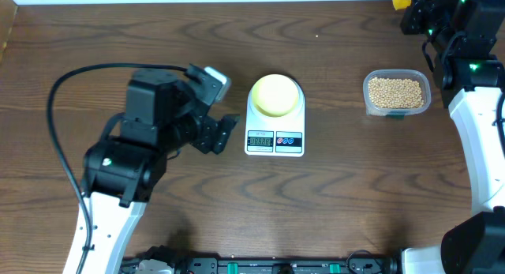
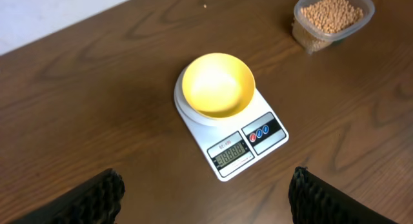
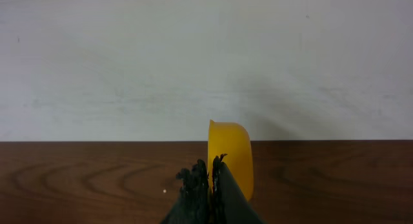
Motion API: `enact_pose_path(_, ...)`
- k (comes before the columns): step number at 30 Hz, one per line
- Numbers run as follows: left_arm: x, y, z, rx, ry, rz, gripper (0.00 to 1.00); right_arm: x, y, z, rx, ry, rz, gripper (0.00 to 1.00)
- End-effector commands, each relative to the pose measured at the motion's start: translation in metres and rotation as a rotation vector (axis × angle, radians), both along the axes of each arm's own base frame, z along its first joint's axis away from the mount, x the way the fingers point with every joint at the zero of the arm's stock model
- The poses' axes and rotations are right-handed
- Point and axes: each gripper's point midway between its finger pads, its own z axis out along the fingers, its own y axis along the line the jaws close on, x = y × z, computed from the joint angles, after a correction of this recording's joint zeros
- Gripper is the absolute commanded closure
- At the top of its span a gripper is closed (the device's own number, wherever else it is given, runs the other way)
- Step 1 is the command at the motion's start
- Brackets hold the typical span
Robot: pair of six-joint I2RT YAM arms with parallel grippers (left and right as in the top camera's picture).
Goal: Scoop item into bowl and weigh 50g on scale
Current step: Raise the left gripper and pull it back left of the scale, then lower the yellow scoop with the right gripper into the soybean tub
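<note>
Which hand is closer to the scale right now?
Left. The left hand sits open just beside the scale, on its left; the right hand, holding the scoop, is far off at the back right, beyond the tub.

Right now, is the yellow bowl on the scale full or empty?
Empty: the bowl shows a bare yellow inside; the beans lie in the clear tub.

Table (image 1: 118, 37): dark brown wood grain, spanning the whole view. Clear plastic tub (image 1: 397, 112): rounded-rectangular, upright on the table at the right, at mid-depth. Yellow scoop (image 3: 231, 156): at the far right corner, seen edge-on. White wall (image 3: 193, 56): beyond the far table edge.
</note>
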Motion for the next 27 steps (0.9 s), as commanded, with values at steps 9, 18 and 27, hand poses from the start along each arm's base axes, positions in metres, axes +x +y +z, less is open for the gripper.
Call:
enact_pose_path(9, -0.0033, -0.0032, 0.0001, -0.022, 0.003, -0.051, 0.16, 0.0017, 0.0018, 0.0024, -0.003, -0.005, -0.001, 0.99)
enact_pose_path(18, -0.0033, -0.0032, 0.0001, -0.022, 0.003, -0.051, 0.16, 0.0010, 0.0018, 0.0003, -0.003, 0.004, -0.001, 0.99)
enact_pose_path(27, -0.0033, -0.0032, 0.0001, -0.022, 0.003, -0.051, 0.16, -0.0003, 0.0019, -0.0039, -0.003, 0.022, -0.001, 0.99)
